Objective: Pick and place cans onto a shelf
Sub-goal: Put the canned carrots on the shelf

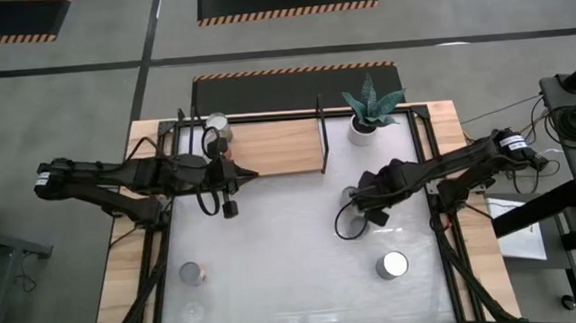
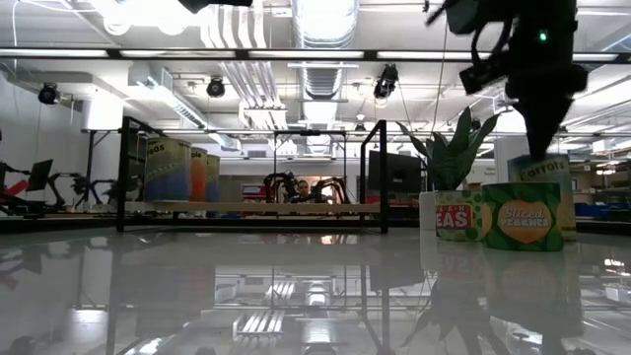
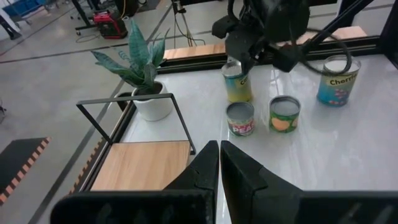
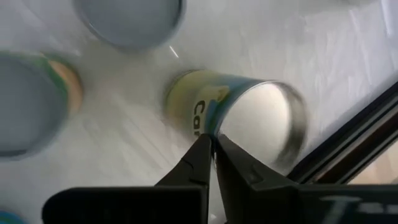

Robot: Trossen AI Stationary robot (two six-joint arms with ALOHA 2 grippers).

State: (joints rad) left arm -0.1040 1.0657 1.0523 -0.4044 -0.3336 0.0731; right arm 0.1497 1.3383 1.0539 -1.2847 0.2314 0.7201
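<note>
The shelf (image 1: 267, 148) is a light wooden board in a black frame at the table's far side, with cans (image 2: 182, 173) at its left end. My left gripper (image 3: 219, 155) is shut and empty, level, just in front of the shelf's near edge (image 1: 244, 174). My right gripper (image 4: 211, 144) is shut and points down over a yellow carrot can (image 3: 238, 84) standing at the right of the table. Its tips stand at the can's top rim. A peas can (image 3: 240, 118), a peaches can (image 3: 285, 115) and a cherries can (image 3: 336, 79) stand close by. My right gripper's shut fingertips come from above at the near edge of the carrot can's top rim (image 4: 219, 127). I cannot tell whether they touch it. The can stands with its bottom on the table.
A white pot with a spiky green plant (image 1: 370, 111) stands beside the shelf's right end. One more can stands near the table's front left corner. The black table frame (image 4: 348, 149) runs close behind the carrot can.
</note>
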